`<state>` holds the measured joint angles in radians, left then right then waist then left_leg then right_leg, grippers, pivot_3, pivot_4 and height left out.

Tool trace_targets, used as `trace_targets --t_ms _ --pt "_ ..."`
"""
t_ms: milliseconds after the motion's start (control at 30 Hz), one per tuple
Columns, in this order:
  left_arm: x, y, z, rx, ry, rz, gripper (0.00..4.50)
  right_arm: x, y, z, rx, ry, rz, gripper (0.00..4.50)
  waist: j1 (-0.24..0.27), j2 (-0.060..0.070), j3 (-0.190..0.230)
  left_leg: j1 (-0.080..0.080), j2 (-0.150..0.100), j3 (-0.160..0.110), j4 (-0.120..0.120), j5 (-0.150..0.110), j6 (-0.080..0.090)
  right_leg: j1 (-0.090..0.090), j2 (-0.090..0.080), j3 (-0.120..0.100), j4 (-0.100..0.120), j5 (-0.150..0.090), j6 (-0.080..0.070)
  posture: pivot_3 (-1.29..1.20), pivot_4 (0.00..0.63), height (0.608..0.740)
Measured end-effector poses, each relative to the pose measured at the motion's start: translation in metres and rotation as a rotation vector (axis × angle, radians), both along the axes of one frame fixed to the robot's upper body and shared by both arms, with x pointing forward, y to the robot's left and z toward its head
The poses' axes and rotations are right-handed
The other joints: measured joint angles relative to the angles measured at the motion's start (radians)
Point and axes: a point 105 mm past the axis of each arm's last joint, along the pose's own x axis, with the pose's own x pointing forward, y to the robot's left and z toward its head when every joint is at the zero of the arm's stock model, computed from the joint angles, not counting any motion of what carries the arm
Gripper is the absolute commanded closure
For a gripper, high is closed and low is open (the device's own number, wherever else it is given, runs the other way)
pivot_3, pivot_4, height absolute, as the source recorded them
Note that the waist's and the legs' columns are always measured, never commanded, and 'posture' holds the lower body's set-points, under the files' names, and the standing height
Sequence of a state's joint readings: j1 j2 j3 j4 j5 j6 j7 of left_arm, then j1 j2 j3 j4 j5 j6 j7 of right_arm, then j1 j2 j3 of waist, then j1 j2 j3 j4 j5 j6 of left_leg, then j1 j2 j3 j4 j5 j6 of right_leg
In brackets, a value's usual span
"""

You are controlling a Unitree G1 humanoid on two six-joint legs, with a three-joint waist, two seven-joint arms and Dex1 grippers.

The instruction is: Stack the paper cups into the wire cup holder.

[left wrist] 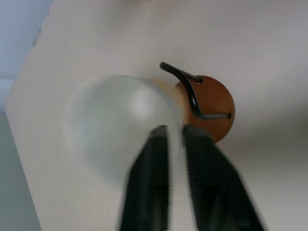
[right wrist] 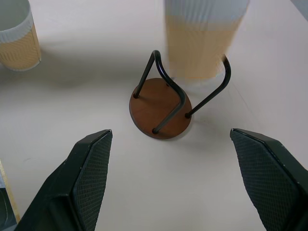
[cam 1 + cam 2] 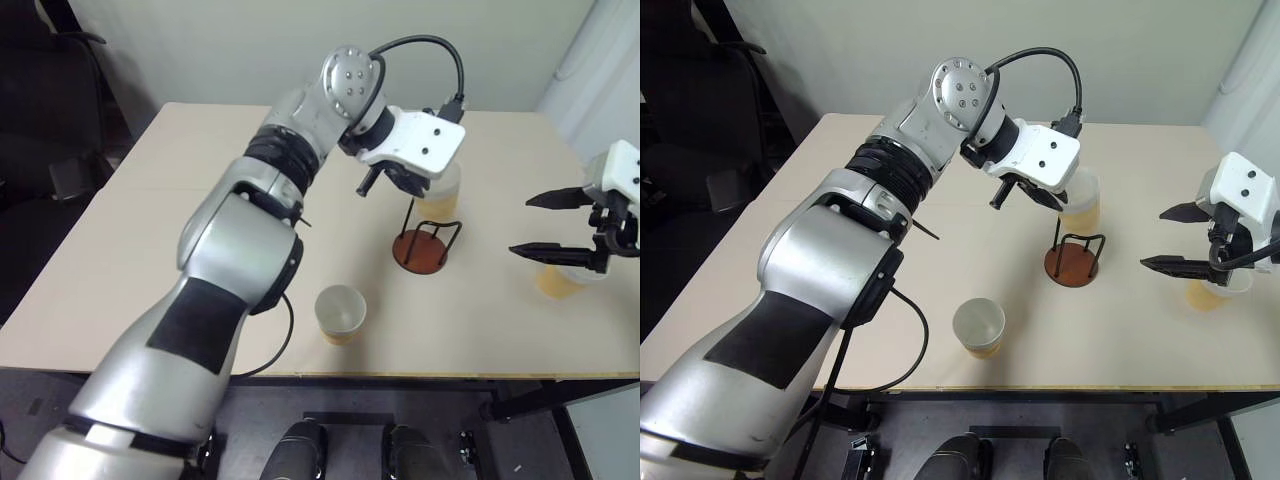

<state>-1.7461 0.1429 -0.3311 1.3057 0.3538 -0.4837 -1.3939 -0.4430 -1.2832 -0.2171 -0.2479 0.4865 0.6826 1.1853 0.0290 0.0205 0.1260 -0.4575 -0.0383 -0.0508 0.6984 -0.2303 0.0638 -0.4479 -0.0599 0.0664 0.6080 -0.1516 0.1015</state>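
Risk sits mainly with the left gripper [image 1: 175,139], whose two black fingers pinch the rim wall of a paper cup [image 3: 441,192], one finger inside and one outside, with only a thin gap between them. That cup hangs just above the wire cup holder [image 3: 425,243], and from the head view its tan lower band seems to sit slightly behind the loops rather than squarely between them, though I cannot tell how far off it is. If the jaws let go with the cup off centre, I judge the bottom edge could catch a wire loop, tip the light holder on its reddish-brown disc base, or let the cup topple onto the table [image 3: 180,230]. The right gripper [image 3: 551,226] stands wide open and empty, directly above a second cup [image 3: 560,279], and it faces the holder; a careless reach could knock either one. A third cup [image 3: 340,313] stands upright, well apart from both jaws, near the table's front edge.
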Motion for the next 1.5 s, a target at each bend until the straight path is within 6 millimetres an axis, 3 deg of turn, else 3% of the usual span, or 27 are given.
trace_targets --t_ms 267,467,600,800,867,1000,1067,1167,1500 --pt "0.000 0.000 0.000 -0.004 -0.005 -0.001 0.02 0.000 0.000 0.000 0.000 0.000 0.001 0.51 0.000 0.000 0.000 0.000 0.000 0.000 0.000 0.000 0.000 0.000 0.000 0.000 0.000 0.000 0.000 0.00 0.150 0.740" --pt "0.001 -0.003 0.005 -0.049 -0.022 0.000 0.02 0.000 0.000 0.000 -0.001 -0.005 -0.004 0.51 0.000 0.000 0.000 0.000 0.000 0.000 0.000 0.000 0.000 0.000 0.000 0.000 0.000 0.000 0.000 0.00 0.150 0.740" --pt "0.000 -0.004 0.018 -0.177 0.035 0.011 0.02 0.000 0.000 -0.006 0.001 0.006 -0.016 0.51 0.000 0.000 0.000 0.000 0.000 0.000 0.000 0.000 0.000 0.000 0.000 0.000 0.000 0.000 0.000 0.00 0.150 0.740" --pt "0.007 0.040 0.038 -0.299 0.201 0.107 0.02 -0.004 0.005 -0.008 0.070 0.020 -0.025 0.51 -0.006 0.001 0.000 0.001 0.000 0.001 -0.001 0.000 -0.001 0.000 0.002 0.002 0.000 -0.001 -0.001 0.00 0.150 0.740" --pt "0.002 0.045 0.039 -0.329 0.301 0.091 0.02 -0.005 0.006 -0.012 0.067 0.028 -0.026 0.51 -0.004 0.001 0.000 0.002 0.000 0.001 0.000 -0.001 -0.001 0.001 0.001 0.002 0.000 -0.003 -0.004 0.00 0.150 0.740" --pt "0.004 0.058 0.032 -0.398 0.424 0.122 0.02 -0.005 0.003 -0.020 0.065 0.053 -0.042 0.51 0.002 0.001 0.000 0.002 0.000 0.001 0.001 0.000 -0.001 0.001 0.001 0.002 0.000 -0.004 -0.006 0.00 0.150 0.740" --pt "0.006 0.062 0.021 -0.384 0.440 0.133 0.02 -0.004 -0.003 -0.024 0.052 0.064 -0.068 0.51 0.003 0.001 -0.001 0.002 0.000 0.000 0.001 0.000 -0.001 0.001 0.000 0.002 0.000 0.001 0.001 0.00 0.150 0.740" --pt "0.005 0.061 0.008 -0.369 0.479 0.130 0.02 0.000 -0.016 -0.028 -0.009 0.059 -0.106 0.51 0.004 0.001 -0.001 0.002 0.000 0.000 0.001 0.000 -0.001 0.001 0.000 0.002 0.000 0.001 0.002 0.00 0.150 0.740" --pt "-0.013 0.056 -0.001 -0.362 0.579 0.042 0.02 0.004 -0.057 -0.044 -0.162 0.085 -0.171 0.51 0.001 0.002 -0.001 0.003 0.000 0.001 0.001 0.001 -0.001 0.003 0.001 0.002 0.000 0.002 0.002 0.00 0.150 0.740"
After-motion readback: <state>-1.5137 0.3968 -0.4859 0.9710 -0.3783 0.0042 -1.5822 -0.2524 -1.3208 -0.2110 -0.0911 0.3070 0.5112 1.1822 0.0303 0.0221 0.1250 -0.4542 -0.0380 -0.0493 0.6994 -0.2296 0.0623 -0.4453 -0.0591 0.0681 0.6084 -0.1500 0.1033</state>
